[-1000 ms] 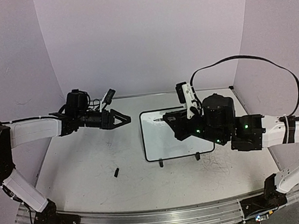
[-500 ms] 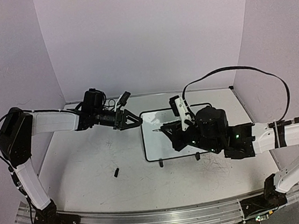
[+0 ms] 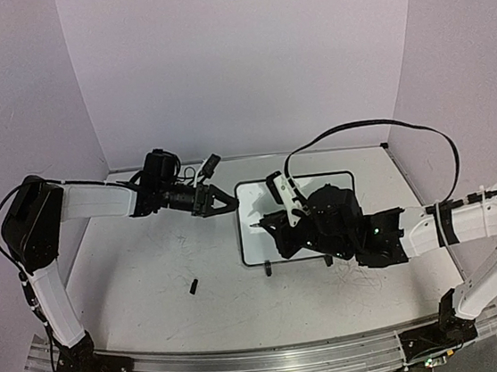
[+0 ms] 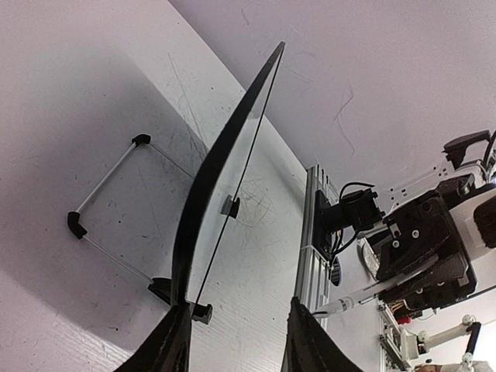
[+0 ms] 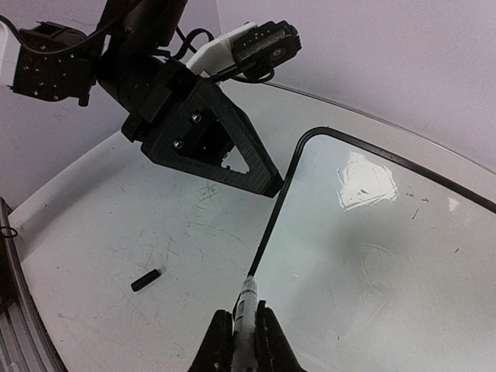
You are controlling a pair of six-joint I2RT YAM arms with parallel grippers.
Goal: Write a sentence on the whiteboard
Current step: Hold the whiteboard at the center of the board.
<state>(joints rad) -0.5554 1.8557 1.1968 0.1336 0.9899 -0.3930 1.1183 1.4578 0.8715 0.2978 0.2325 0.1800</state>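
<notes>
Closing left jaws now astride whiteboard (image 5: 372, 256) corner, marker (image 5: 246, 302) shifted leftward

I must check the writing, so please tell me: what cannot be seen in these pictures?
Top view: right arm covers most of the whiteboard, hiding any writing.
Left wrist: whiteboard edge-on, face unreadable.
Right wrist: marker tip's contact unclear.
Top view: small black piece, too small to name.

Left jaws at whiteboard (image 3: 252, 202) top-left corner.
</notes>
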